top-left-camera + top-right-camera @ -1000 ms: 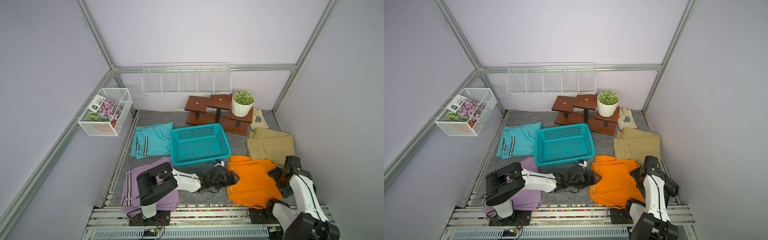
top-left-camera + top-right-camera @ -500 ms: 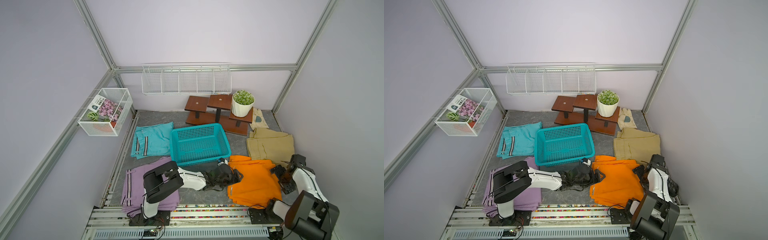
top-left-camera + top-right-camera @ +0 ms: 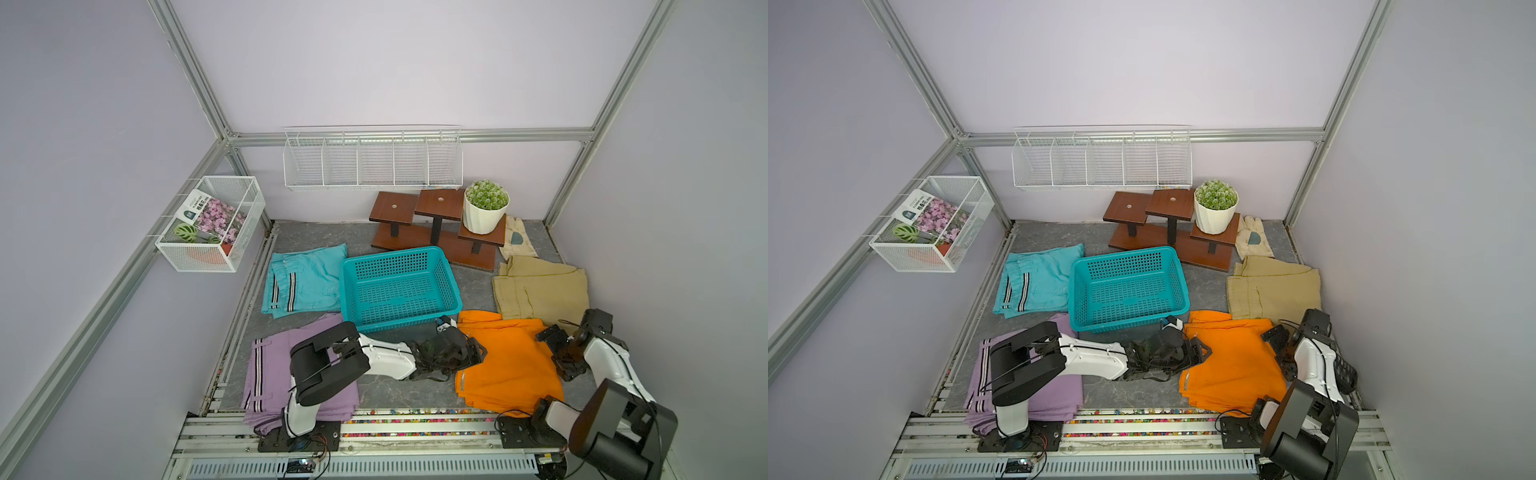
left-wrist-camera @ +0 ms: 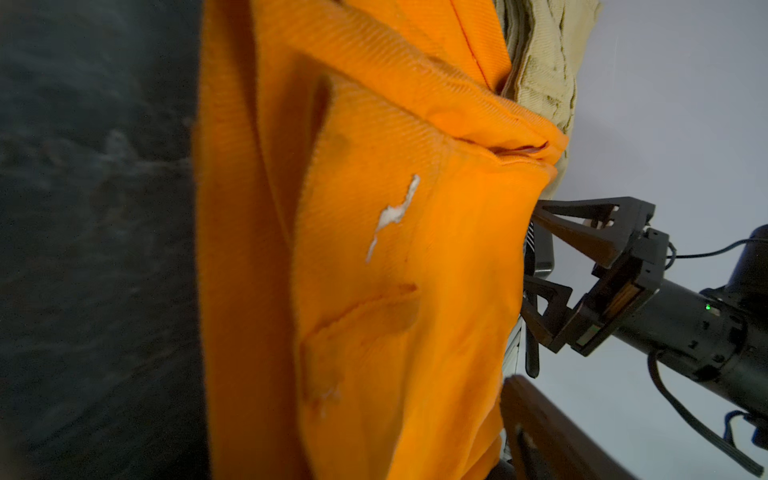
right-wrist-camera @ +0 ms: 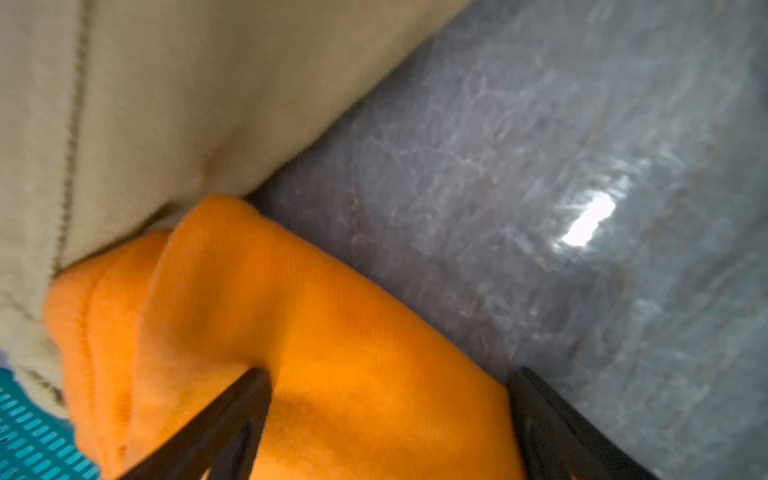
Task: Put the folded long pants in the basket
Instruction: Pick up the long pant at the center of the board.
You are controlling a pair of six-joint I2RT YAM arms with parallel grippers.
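The orange folded long pants lie flat at the front right, just in front of the empty teal basket. My left gripper sits at their left edge, jaws wide with orange cloth between them; only one finger shows. My right gripper is open astride the right edge, with orange fabric between its fingers. Lilac pants, teal pants and khaki pants lie around the basket.
A wooden stepped stand with a white plant pot stands behind the basket, and a small cream cloth lies beside it. White wire racks hang on the back wall and on the left wall. The right wall is close behind my right arm.
My left gripper has slid right onto the orange pants' left edge. My right arm has folded down, bringing its gripper low against the right edge.
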